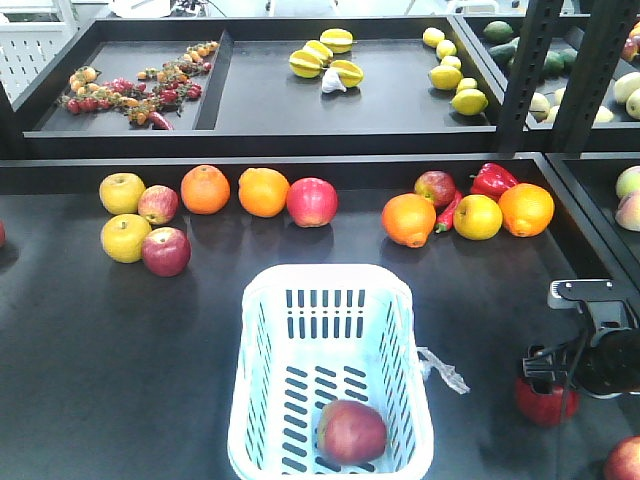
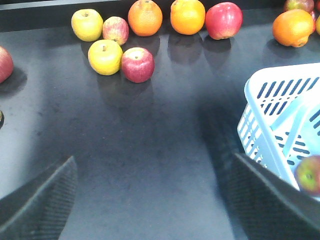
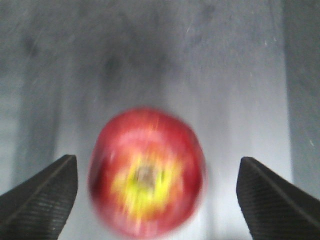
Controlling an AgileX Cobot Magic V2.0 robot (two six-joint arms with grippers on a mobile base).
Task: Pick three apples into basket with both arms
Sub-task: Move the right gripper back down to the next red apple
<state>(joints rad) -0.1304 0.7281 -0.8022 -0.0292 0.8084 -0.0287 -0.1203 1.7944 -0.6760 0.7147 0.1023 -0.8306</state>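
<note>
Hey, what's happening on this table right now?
One red apple already lies in the basket. The right gripper is open with its fingers either side of a second apple on the table right of the basket, not yet gripping it. The left gripper is open and empty, left of the basket.

The pale blue slotted basket (image 1: 325, 273) is set upright at the middle of the front edge of the counter (image 1: 120, 380). One red apple (image 1: 351, 431) is held in its near right corner. A second red apple (image 3: 146, 172) is found near the counter's front right corner, between the spread fingers of the right end effector (image 3: 157, 159).
</note>
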